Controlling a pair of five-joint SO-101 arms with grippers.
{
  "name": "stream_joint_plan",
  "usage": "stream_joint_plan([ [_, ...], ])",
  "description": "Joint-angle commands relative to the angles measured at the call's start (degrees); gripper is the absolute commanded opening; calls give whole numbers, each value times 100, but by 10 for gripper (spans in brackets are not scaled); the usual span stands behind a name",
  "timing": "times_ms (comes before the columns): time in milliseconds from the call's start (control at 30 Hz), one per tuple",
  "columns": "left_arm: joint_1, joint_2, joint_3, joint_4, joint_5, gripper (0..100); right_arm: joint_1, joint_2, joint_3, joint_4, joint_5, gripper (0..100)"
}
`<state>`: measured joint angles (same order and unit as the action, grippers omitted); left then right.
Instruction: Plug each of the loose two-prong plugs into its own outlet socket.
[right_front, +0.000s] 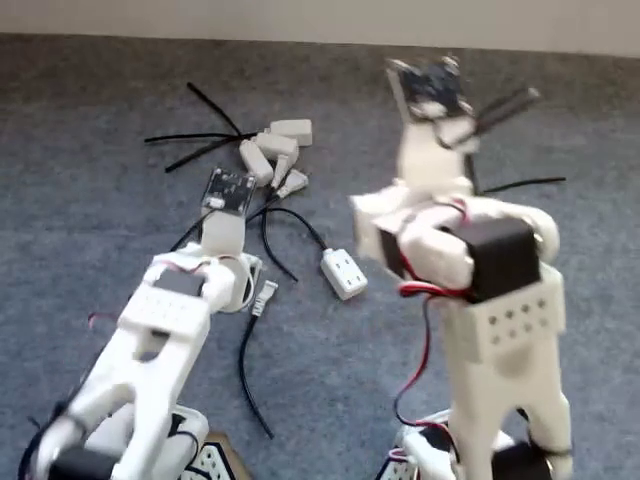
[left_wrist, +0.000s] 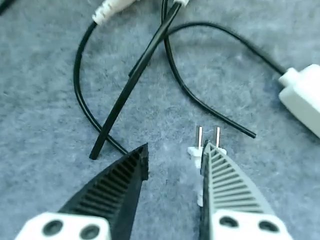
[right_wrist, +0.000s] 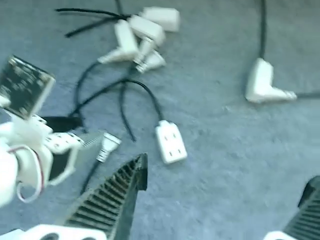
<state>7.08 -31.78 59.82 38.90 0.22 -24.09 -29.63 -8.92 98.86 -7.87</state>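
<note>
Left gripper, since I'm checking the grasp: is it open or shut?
Open. The left gripper shows a gap between its fingers; the plug lies beside one, unclamped.

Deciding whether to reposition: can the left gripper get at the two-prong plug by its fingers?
Probably yes: the left gripper is open and the two-prong plug lies uncovered on the carpet just inside one finger, nothing across it.
</note>
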Motion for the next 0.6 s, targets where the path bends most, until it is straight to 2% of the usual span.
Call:
stream_joint_plan([
  [0,110,1349,-840,-9,-18,185,681,-760,576,145,70,440],
  [100,127,1429,-980,132,-18,185,954,-1174,813,-31,70,440],
  [333,409,1437,-980,158,-44,188,980,-1640,1499,-251,70,440],
  [567,462,1420,-1007,431,-53,189,980,-1684,1525,-242,70,440],
])
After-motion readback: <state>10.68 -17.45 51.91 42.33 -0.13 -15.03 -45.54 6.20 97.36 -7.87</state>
